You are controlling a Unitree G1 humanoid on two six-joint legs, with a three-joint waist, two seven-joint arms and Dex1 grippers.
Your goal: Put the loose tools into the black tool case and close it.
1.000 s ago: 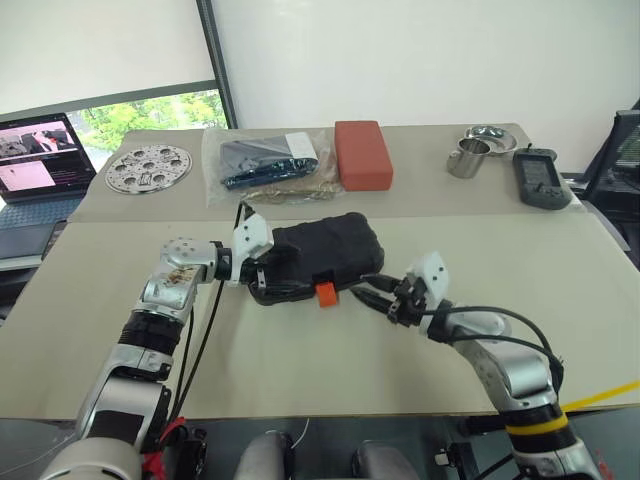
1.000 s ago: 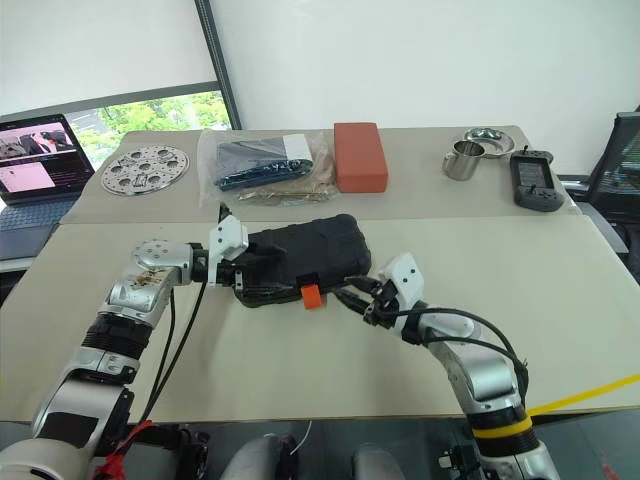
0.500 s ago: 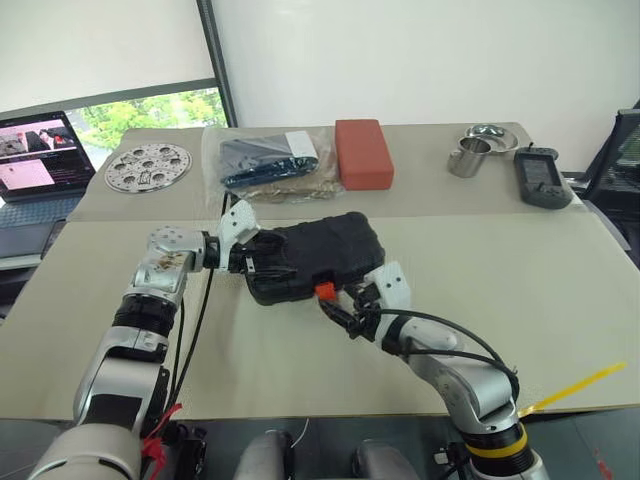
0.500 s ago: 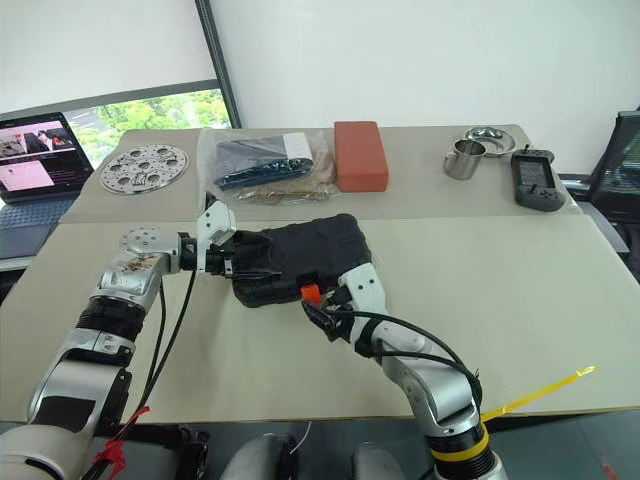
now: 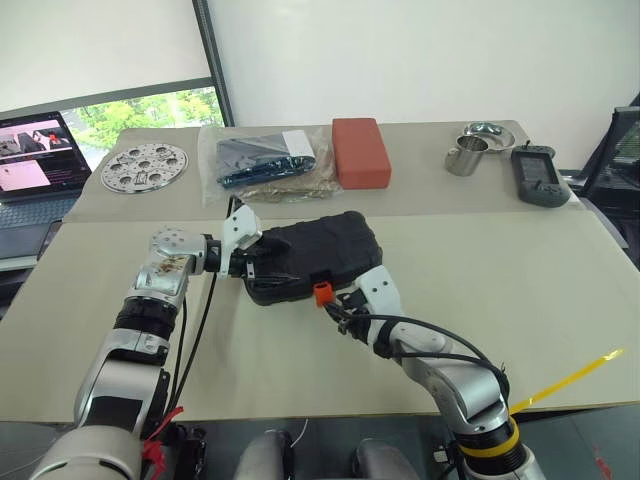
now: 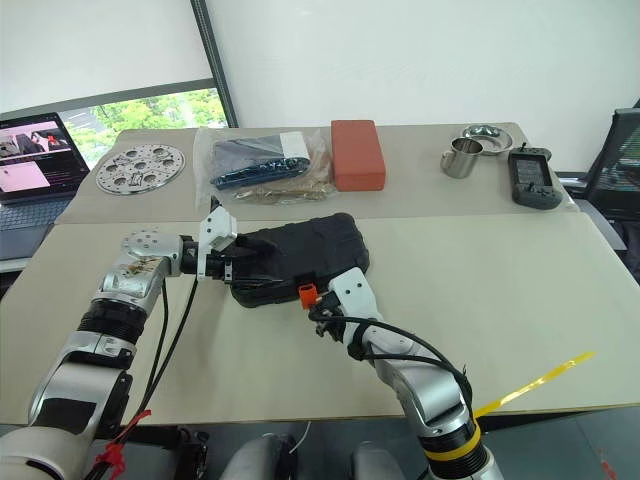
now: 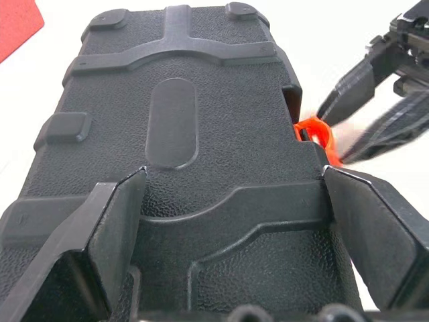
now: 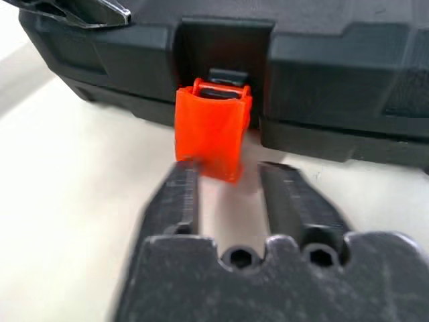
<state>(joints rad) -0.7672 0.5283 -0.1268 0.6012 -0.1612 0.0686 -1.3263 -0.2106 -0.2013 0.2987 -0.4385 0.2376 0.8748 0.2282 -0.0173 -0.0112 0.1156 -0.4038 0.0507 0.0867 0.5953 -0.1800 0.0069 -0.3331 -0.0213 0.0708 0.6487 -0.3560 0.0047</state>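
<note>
right gripper (image 8: 228, 194) fingers parted just short of orange latch (image 8: 213, 127); left gripper (image 7: 231, 221) spread wide, straddling closed black tool case (image 5: 315, 255) mid-table (image 5: 500, 300).

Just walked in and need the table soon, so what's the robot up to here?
It is finishing with the black tool case, which lies with its lid down on the table. The left gripper straddles the case's left end, fingers spread wide on either side. The right gripper is at the front edge, its fingers a little apart by the orange latch, which hangs down unfastened. No loose tools lie around the case, so latching looks like what remains.
</note>
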